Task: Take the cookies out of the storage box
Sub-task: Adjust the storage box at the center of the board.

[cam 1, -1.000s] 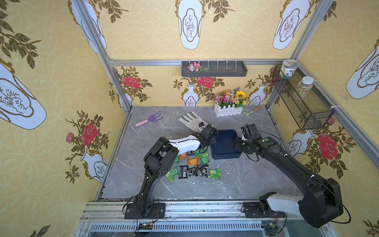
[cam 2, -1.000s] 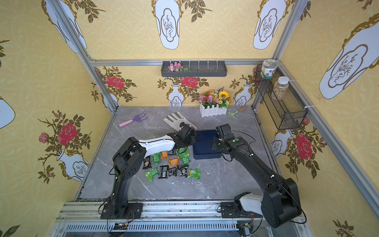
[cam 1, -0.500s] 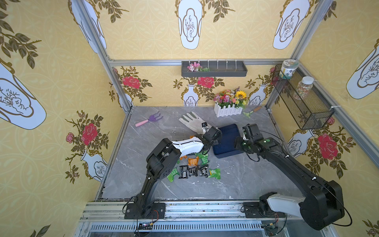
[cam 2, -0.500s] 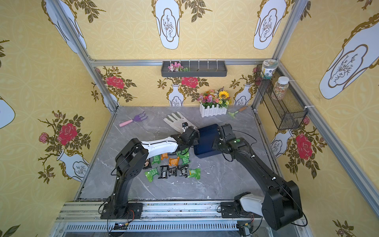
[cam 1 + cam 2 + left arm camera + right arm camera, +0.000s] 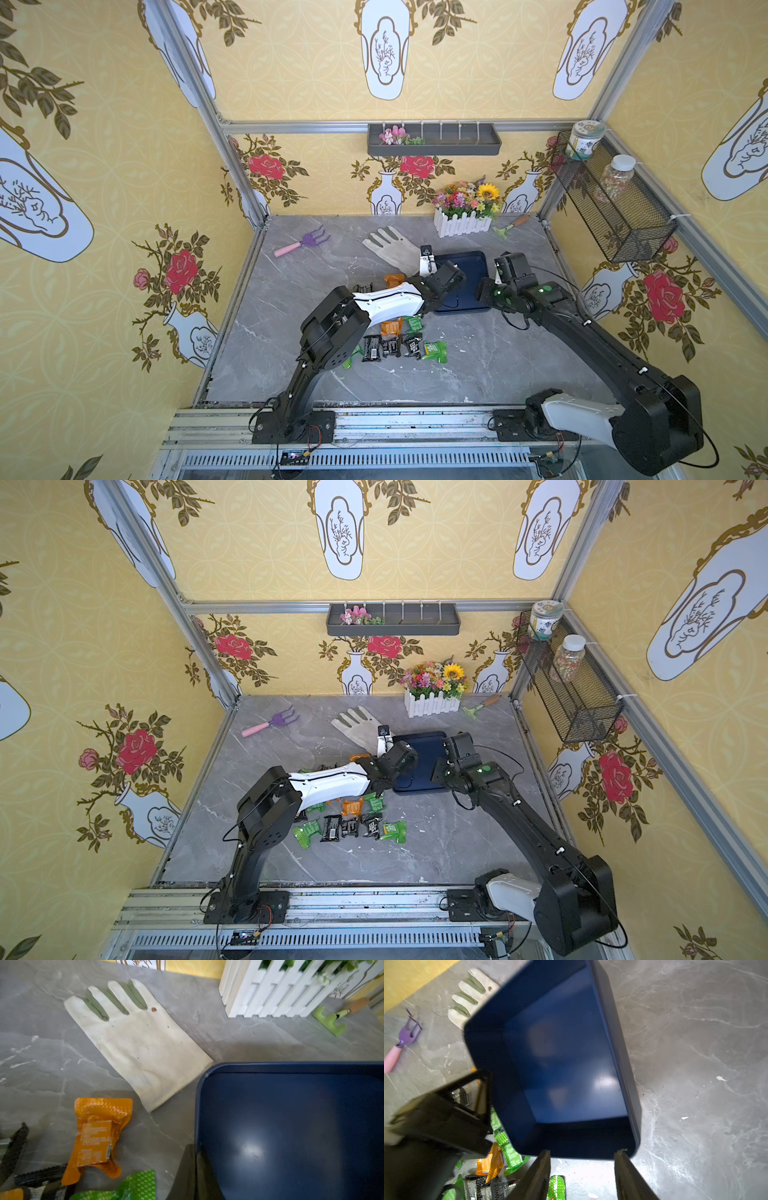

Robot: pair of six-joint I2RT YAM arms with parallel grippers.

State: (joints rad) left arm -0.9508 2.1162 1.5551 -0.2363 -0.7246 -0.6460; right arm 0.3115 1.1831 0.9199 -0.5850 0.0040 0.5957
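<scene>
Judging by the wrist views, the left gripper (image 5: 195, 1153) was clamped shut on the navy storage box (image 5: 291, 1118) at its side rim. The right gripper (image 5: 582, 1152) was held open, fingertips just at another wall. The cookies (image 5: 392, 347) were scattered on the grey tabletop (image 5: 519, 365) right beside the box, partly under the left arm (image 5: 386, 301).

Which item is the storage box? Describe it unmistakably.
On the grey marble table, look in front of the white picket planter at the back. The storage box is the dark navy square tray beside the pale glove, glossy and empty, unlike the crinkly cookies nearby.
</scene>
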